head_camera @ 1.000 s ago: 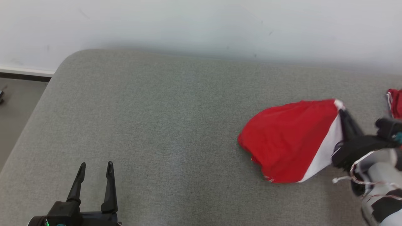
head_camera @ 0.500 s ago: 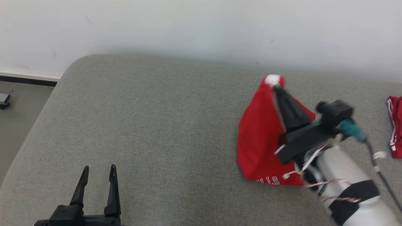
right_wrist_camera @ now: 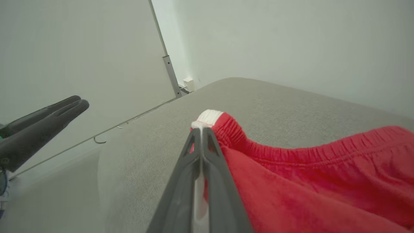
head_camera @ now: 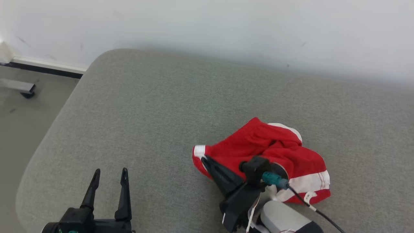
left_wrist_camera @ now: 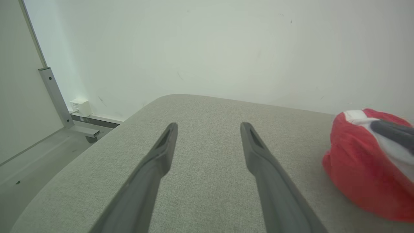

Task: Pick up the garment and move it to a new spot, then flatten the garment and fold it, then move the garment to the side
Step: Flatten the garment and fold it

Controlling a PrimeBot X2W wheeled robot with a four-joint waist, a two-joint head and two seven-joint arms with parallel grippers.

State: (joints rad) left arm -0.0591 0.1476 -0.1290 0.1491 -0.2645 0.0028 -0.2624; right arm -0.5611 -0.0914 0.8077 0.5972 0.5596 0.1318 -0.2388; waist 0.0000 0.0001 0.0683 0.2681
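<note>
The garment (head_camera: 278, 152) is a pair of red shorts with white side stripes, lying crumpled on the grey cushion (head_camera: 161, 113), right of centre. My right gripper (head_camera: 204, 159) is shut on the garment's elastic waistband corner at the left end of the heap. The right wrist view shows the same right gripper (right_wrist_camera: 201, 129) with its two fingers pressed together on the white and red hem of the garment (right_wrist_camera: 307, 181). My left gripper (head_camera: 109, 172) stands open at the lower left, nothing between its fingers. In the left wrist view, the left gripper (left_wrist_camera: 208, 126) points over bare cushion, with the garment (left_wrist_camera: 362, 171) at the right.
The cushion's rounded left edge (head_camera: 48, 142) drops to a grey floor (head_camera: 22, 113). A white wall (head_camera: 226, 29) runs behind the cushion. A metal frame foot (head_camera: 19, 87) stands on the floor at the far left.
The right gripper has carried the garment from the right side toward the cushion's middle and lowered it into a crumpled heap. The head camera has shifted. The left gripper stays open.
</note>
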